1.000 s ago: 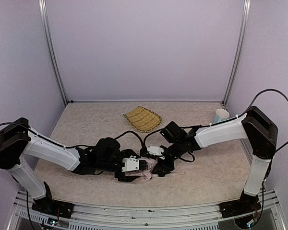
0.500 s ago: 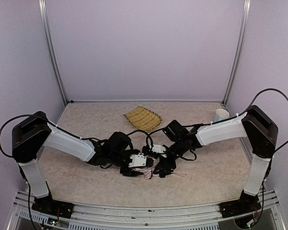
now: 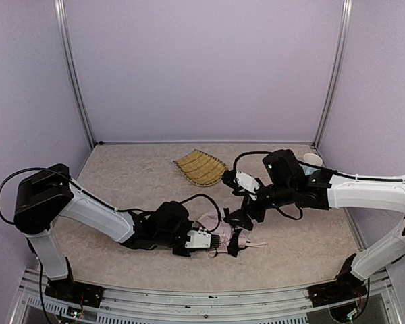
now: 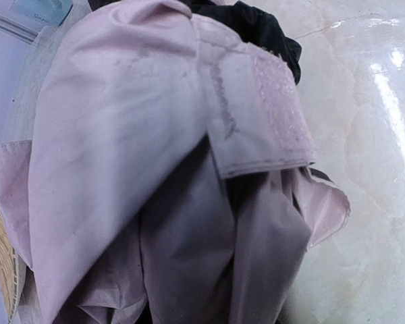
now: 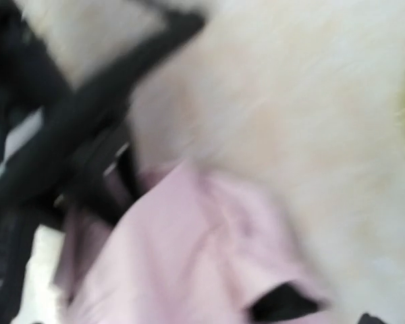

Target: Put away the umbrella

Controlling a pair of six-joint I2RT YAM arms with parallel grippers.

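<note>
Pink umbrella [image 4: 121, 169] bunched loose, fastening strap [image 4: 280, 101] undone.
Gather folds tight before wrapping; whether left fingers or right fingers grip, I cannot tell.

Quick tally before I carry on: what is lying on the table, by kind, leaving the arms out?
Umbrella: 1 (pale pink, folded, lying near the front)
Woven tray: 1 (toward the back)
Cup: 1 (back right, partly hidden by the right arm)
Total: 3
</note>
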